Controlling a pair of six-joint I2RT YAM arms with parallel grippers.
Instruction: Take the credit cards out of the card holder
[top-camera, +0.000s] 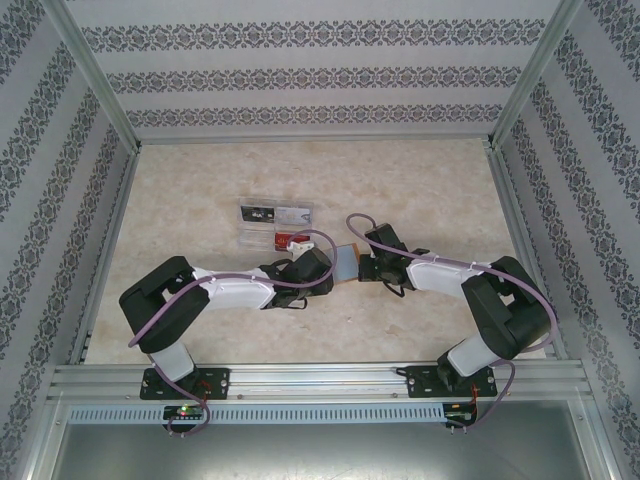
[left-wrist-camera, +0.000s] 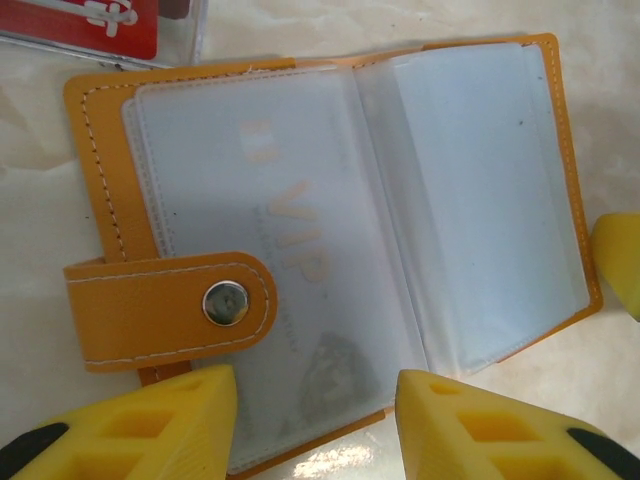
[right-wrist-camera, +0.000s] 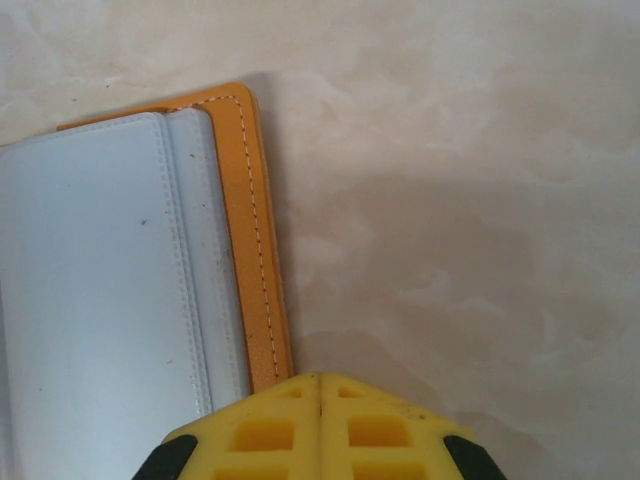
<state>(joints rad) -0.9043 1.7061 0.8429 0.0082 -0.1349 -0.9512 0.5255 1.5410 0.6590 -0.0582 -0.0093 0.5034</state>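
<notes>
The card holder (left-wrist-camera: 110, 310) lies open on the table, orange with frosted grey-blue pockets. A pale card marked VIP (left-wrist-camera: 290, 240) sits inside its left pocket, and the snap strap (left-wrist-camera: 170, 305) is folded over that page. My left gripper (left-wrist-camera: 315, 420) is open, its yellow fingers (left-wrist-camera: 150, 425) standing either side of the holder's near edge. My right gripper (right-wrist-camera: 320, 385) is shut with the holder's thin edge between its fingers, its tips resting at the corner of the holder's orange border (right-wrist-camera: 262, 290). From above, the holder (top-camera: 347, 262) lies between the left gripper (top-camera: 333, 268) and the right gripper (top-camera: 366, 266).
Loose cards (top-camera: 275, 214) lie on the table behind the left gripper, and a red one (left-wrist-camera: 100, 25) lies just off the holder's far left corner. The right gripper's yellow tip (left-wrist-camera: 622, 262) shows at the holder's right edge. Patterned walls and aluminium rails enclose the marble-look table (top-camera: 430, 190).
</notes>
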